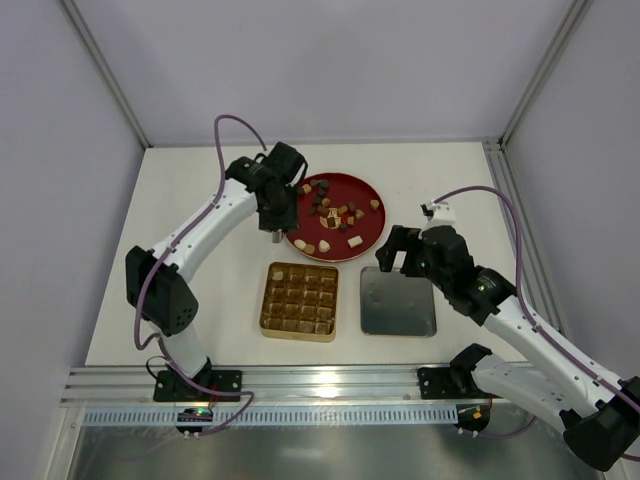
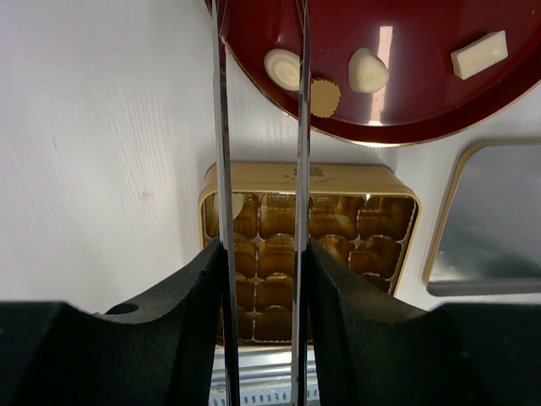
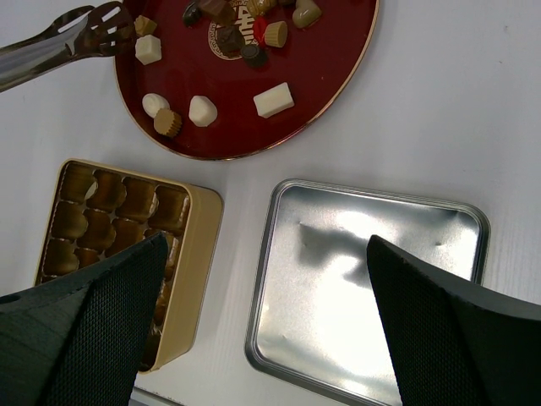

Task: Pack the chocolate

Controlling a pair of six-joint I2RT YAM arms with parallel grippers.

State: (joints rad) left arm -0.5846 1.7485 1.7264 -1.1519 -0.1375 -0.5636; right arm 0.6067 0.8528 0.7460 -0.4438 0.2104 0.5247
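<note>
The chocolate (image 1: 335, 213), several small brown, tan and cream pieces, lies on a round red plate (image 1: 372, 232). Cream and tan pieces (image 2: 369, 70) sit near the plate's front rim. My left gripper (image 1: 277, 214) is shut on a pair of metal tongs (image 2: 221, 127), whose blades run up between my fingers (image 2: 199, 288). The tong tips (image 3: 100, 20) hover at the plate's left edge with no piece seen in them. The gold gridded box (image 1: 300, 300) lies below; a pale piece (image 2: 230, 205) shows in its far-left corner cell. My right gripper (image 3: 266, 254) is open above the silver lid (image 3: 372, 288).
The silver lid (image 1: 397, 301) lies right of the gold box (image 3: 199, 245). The plate (image 3: 338, 93) is behind both. Grey walls enclose the white table on three sides, and an aluminium rail (image 1: 320, 382) runs along the near edge.
</note>
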